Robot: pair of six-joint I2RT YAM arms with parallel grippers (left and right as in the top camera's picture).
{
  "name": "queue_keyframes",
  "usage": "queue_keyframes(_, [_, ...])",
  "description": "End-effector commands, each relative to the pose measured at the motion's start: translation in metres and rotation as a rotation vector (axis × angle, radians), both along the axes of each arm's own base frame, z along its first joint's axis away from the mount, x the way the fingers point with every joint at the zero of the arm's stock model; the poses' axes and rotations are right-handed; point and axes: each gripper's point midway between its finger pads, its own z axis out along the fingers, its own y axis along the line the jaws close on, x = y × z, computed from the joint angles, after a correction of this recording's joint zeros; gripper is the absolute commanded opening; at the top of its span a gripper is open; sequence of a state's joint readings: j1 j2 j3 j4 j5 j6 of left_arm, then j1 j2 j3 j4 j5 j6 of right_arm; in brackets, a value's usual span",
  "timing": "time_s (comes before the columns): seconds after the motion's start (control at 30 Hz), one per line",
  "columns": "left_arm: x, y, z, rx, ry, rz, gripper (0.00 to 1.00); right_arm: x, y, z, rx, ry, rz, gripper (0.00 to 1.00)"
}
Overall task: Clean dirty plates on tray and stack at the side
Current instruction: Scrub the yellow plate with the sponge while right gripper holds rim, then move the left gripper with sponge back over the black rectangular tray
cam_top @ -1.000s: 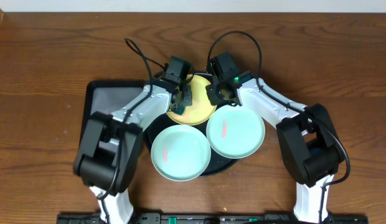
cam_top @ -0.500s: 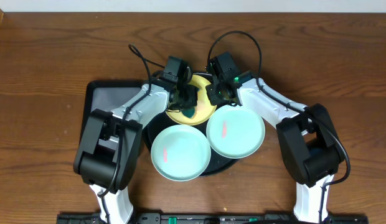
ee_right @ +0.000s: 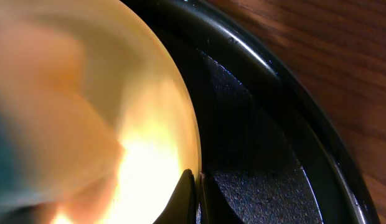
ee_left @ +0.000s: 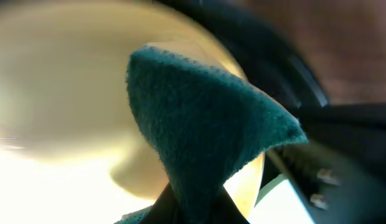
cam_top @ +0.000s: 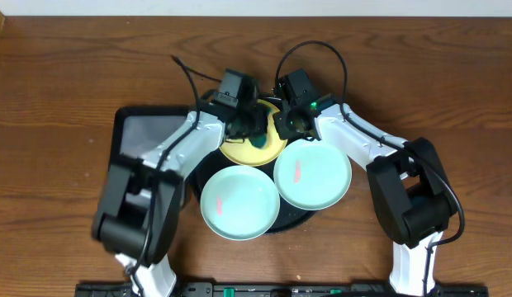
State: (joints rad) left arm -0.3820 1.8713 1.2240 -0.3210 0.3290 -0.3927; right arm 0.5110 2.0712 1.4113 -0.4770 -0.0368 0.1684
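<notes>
While gripping teal cloth (ee_left: pixel 205 137) with left gripper (ee_left: pixel 193 210), holding it just above yellow plate (ee_right: pixel 118 124) at back of tray (ee_right: pixel 261 155); pinching that plate's rim tight with right gripper (ee_right: pixel 196 194), mint plates (cam_top: pixel 239 202) (cam_top: pixel 312 175) just in front.

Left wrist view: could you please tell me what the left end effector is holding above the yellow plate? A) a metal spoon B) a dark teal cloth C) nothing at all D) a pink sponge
B: the left end effector pinches a dark teal cloth, whose fuzzy fold lies over the yellow plate.
</notes>
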Motion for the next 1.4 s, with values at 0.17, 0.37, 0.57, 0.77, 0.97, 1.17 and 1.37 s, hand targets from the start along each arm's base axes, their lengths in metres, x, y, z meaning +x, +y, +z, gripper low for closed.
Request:
queue_keyframes(0.17, [0.032,0.042,0.026,0.226,-0.172,0.122,0.08,-0.008,0.008,-0.008,0.007,0.027,0.020,0.01])
queue_keyframes(0.37, [0.029,0.051,-0.006,0.293,-0.122,0.134,0.08,-0.007,0.008,-0.008,0.007,0.027,0.020,0.01])
queue_keyframes(0.57, [0.024,0.053,-0.043,0.325,-0.048,0.121,0.08,-0.008,0.008,-0.008,0.007,0.027,0.020,0.01])
queue_keyframes(0.77, [0.015,0.020,-0.044,0.162,0.003,0.043,0.08,-0.007,0.008,-0.008,0.007,0.027,0.020,0.01])
queue_keyframes(0.97, [0.013,-0.005,-0.014,0.014,-0.016,-0.008,0.08,-0.008,0.008,-0.008,0.007,0.027,0.020,0.01])
queue_keyframes(1.17, [0.007,0.004,0.034,0.012,-0.074,0.008,0.08,-0.008,0.008,-0.008,0.007,0.027,0.020,0.25])
queue_keyframes(1.37, [-0.018,0.035,0.098,0.065,-0.141,0.067,0.08,-0.008,0.008,-0.008,0.007,0.027,0.020,0.36])
